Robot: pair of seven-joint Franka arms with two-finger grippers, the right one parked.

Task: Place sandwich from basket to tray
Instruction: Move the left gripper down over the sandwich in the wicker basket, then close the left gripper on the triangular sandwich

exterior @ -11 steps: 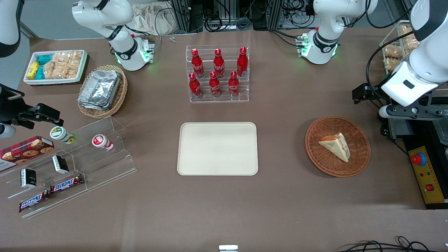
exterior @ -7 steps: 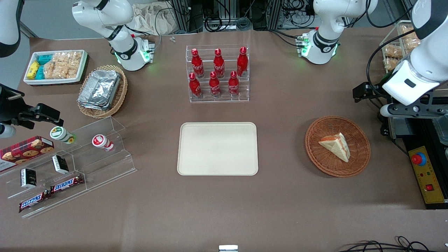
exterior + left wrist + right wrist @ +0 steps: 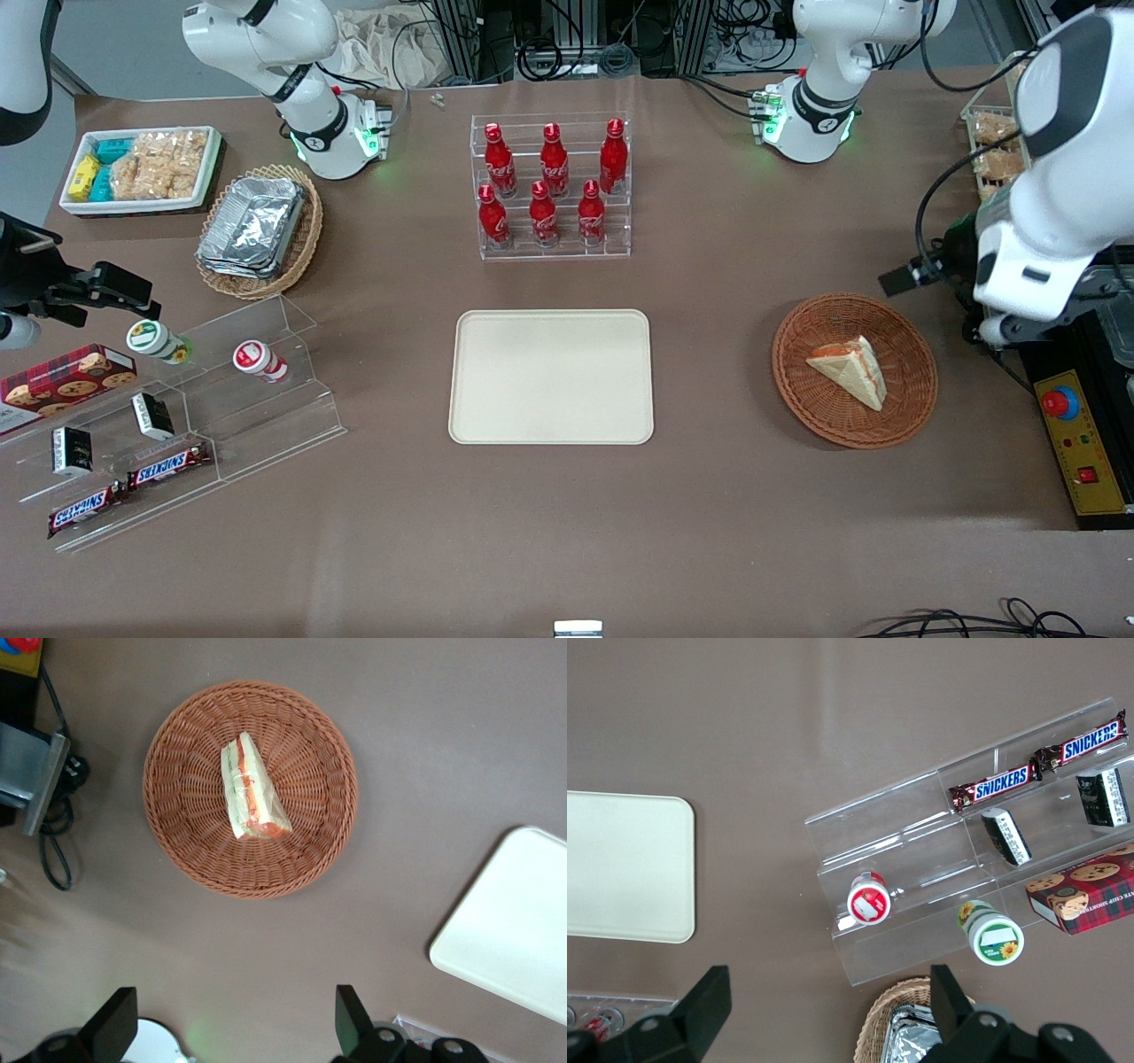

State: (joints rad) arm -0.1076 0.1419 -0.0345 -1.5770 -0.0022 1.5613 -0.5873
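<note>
On the brown table (image 3: 709,496) the sandwich (image 3: 849,369) lay in the reddish-brown basket (image 3: 797,390), its orange and green filling edge showing in the wrist view (image 3: 251,791). The basket (image 3: 186,824) stood toward the working arm's end, well apart from the cream tray (image 3: 551,376), which lay nearer the front camera than the rack of red bottles (image 3: 551,184). The gripper (image 3: 232,1028) hung high above the table beside the basket, touching nothing, its two dark fingers (image 3: 113,1024) spread wide apart. A corner of the tray (image 3: 514,930) showed in the wrist view too.
</note>
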